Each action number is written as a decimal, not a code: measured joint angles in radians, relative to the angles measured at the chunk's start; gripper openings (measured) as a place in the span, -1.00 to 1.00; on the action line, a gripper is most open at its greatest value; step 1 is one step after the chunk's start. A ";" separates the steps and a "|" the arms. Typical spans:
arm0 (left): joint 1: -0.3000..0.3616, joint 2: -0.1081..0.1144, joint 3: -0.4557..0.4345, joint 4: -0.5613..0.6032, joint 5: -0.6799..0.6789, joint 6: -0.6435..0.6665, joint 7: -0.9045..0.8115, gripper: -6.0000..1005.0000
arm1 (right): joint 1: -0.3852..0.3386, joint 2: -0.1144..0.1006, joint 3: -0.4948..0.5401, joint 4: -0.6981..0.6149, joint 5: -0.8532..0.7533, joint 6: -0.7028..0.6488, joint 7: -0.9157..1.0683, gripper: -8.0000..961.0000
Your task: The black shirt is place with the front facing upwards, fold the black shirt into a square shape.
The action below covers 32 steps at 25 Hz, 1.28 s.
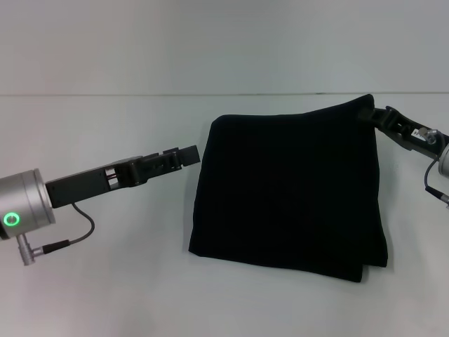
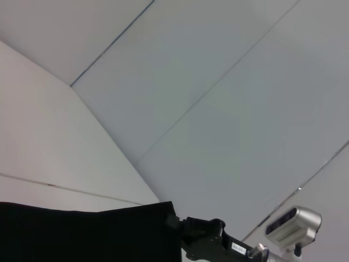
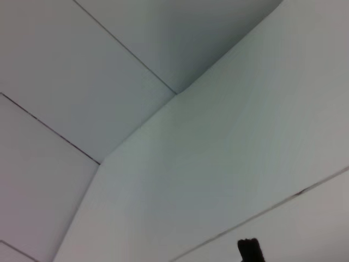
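1. Silver-cuffed and lit with a green ring, the left arm fills the near left of the head view. Its black left end effector [image 1: 188,155] hovers just beside the left edge of the black shirt [image 1: 287,186], apparently not touching it; whether its fingers are apart or together I cannot tell.
2. Also in the head view, the large plain black cloth shirt lies on the white bench [image 1: 105,295], already folded into a rough square with stacked layers showing at its near right corner. The right end effector [image 1: 375,116] appears clamped on the far right corner, which it holds slightly raised.
3. The step in hand looks like settling that last corner. It should be done well by lowering it flush onto the layers below, matching the right edges, then releasing straight out to the right without dragging the cloth.
4. Bare bench lies all round the shirt, with open room on the left and near side for both arms to retreat.
5. The left wrist view shows the shirt's far edge and the right end effector gripping its corner.
6. The right wrist view shows mostly pale walls, and nothing of the shirt can be identified.
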State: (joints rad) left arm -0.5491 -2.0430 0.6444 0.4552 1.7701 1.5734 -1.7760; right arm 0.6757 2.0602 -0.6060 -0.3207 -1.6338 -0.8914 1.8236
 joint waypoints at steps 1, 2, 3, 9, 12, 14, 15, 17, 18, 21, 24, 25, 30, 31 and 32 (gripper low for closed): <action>0.000 0.002 0.000 0.000 0.000 0.014 0.000 0.77 | -0.004 -0.001 0.007 -0.005 0.004 -0.018 -0.001 -0.88; 0.000 0.002 0.000 0.000 0.000 0.014 0.000 0.77 | -0.004 -0.001 0.007 -0.005 0.004 -0.018 -0.001 -0.89; 0.000 0.003 0.000 0.000 0.000 0.019 -0.001 0.77 | -0.007 -0.001 0.011 -0.012 0.006 -0.025 -0.001 -0.89; 0.000 0.006 0.003 -0.002 0.005 0.052 -0.007 0.77 | -0.027 0.001 0.051 -0.038 0.007 -0.033 -0.005 -0.92; 0.001 0.006 0.005 -0.003 0.007 0.070 -0.010 0.77 | -0.030 -0.003 0.055 -0.032 0.008 -0.022 -0.023 -0.92; 0.001 0.006 0.007 -0.003 0.008 0.078 -0.013 0.77 | -0.028 -0.001 0.052 -0.029 0.006 0.005 -0.028 -0.92; 0.001 0.006 0.007 -0.004 0.009 0.082 -0.014 0.77 | -0.026 0.002 0.050 -0.028 0.004 0.025 -0.029 -0.92; 0.001 0.006 0.008 -0.004 0.011 0.089 -0.018 0.77 | -0.022 0.009 0.047 -0.025 0.001 0.069 -0.029 -0.92; 0.001 0.006 0.008 -0.004 0.011 0.089 -0.018 0.77 | -0.021 0.012 0.043 -0.023 0.000 0.089 -0.029 -0.92; 0.001 0.005 0.011 -0.004 0.014 0.106 -0.024 0.77 | -0.024 0.014 0.034 -0.016 0.000 0.128 -0.029 -0.92; 0.000 0.004 0.013 -0.004 0.015 0.113 -0.026 0.77 | -0.033 0.012 0.038 -0.019 0.002 0.127 -0.029 -0.86; 0.000 0.004 0.013 -0.004 0.015 0.114 -0.026 0.77 | -0.038 0.011 0.044 -0.023 0.004 0.127 -0.032 -0.84; -0.009 0.004 0.014 -0.004 0.016 0.101 -0.037 0.77 | -0.070 0.004 0.088 -0.036 0.007 0.111 -0.055 -0.49; -0.013 0.004 0.014 -0.004 0.016 0.090 -0.046 0.77 | -0.081 0.002 0.096 -0.046 0.008 0.095 -0.058 -0.40; -0.016 0.004 0.014 -0.004 0.017 0.081 -0.056 0.77 | -0.093 0.001 0.098 -0.056 0.008 0.064 -0.070 -0.32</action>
State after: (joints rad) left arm -0.5653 -2.0387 0.6581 0.4509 1.7869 1.6540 -1.8316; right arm 0.5829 2.0610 -0.5076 -0.3771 -1.6260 -0.8277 1.7535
